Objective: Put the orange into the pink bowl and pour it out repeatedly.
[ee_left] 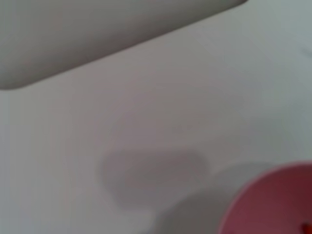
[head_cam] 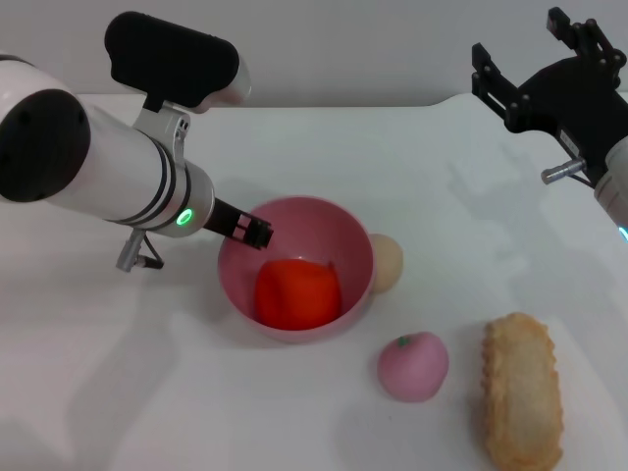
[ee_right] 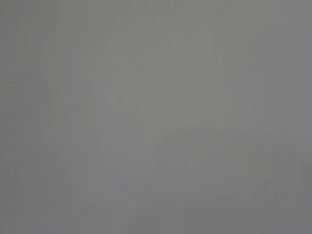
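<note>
While the orange (head_cam: 297, 292) is lying inside the pink bowl (head_cam: 345, 235), the bowl's far-left rim is being pinched by the left gripper (head_cam: 257, 232), the nearer arm by far, on a white table (head_cam: 324, 157) with the right gripper (head_cam: 535, 74) being held spread, far right.

Orange (head_cam: 297, 293): bright orange-red
Bowl (head_cam: 348, 235): glossy pink
Ball (head_cam: 387, 262): beige
Peach (head_cam: 413, 366): pink, green stem spot
Table (head_cam: 392, 157): white
</note>
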`<state>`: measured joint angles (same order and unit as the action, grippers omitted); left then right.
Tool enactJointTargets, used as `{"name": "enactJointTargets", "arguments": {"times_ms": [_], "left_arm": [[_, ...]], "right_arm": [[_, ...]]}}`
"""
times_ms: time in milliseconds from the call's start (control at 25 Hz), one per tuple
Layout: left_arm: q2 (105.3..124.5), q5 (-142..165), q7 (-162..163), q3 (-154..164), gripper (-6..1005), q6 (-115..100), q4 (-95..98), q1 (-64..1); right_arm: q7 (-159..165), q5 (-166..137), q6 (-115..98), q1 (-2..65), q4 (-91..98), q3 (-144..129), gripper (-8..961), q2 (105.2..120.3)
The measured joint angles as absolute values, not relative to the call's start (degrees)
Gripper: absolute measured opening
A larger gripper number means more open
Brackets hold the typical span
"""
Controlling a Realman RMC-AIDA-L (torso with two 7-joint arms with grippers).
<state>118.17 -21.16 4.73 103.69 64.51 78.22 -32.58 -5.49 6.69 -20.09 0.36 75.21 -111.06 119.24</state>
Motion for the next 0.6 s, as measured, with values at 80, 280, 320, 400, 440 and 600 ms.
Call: {"name": "enactJointTargets", "arguments": {"times_ms": [80, 280, 320, 400, 440, 600], "left_arm": [[118.11, -20.7, 4.5, 103.6, 384, 63.6, 78.3, -32.5], [118.03, -16.2, 4.4, 101.8, 495, 62.3, 79.4, -32.6], [118.03, -14.6, 4.4, 100.9, 517, 61.4, 79.9, -32.6], [118.02, -11.1, 4.5, 99.1, 561, 57.7, 81.2, -31.9], [118.04, -9.9, 4.5, 98.5, 584, 55.2, 81.7, -31.3], [118.03, -6.2, 4.7, 96.9, 696, 38.0, 82.4, -25.7]], "right_arm": [[-4.9, 6.7, -19.9, 0.6, 74.7, -110.9, 707, 119.22], [-4.6, 6.7, -19.5, 1.0, 73.9, -110.7, 813, 119.19], [-4.4, 6.7, -19.5, 1.1, 73.7, -110.5, 818, 119.18], [-3.8, 6.7, -19.6, 1.2, 73.2, -109.9, 826, 119.13], [-3.6, 6.7, -19.8, 1.2, 72.9, -109.5, 826, 119.12], [-3.1, 8.2, -24.6, 0.8, 69.0, -107.5, 827, 119.24]]}}
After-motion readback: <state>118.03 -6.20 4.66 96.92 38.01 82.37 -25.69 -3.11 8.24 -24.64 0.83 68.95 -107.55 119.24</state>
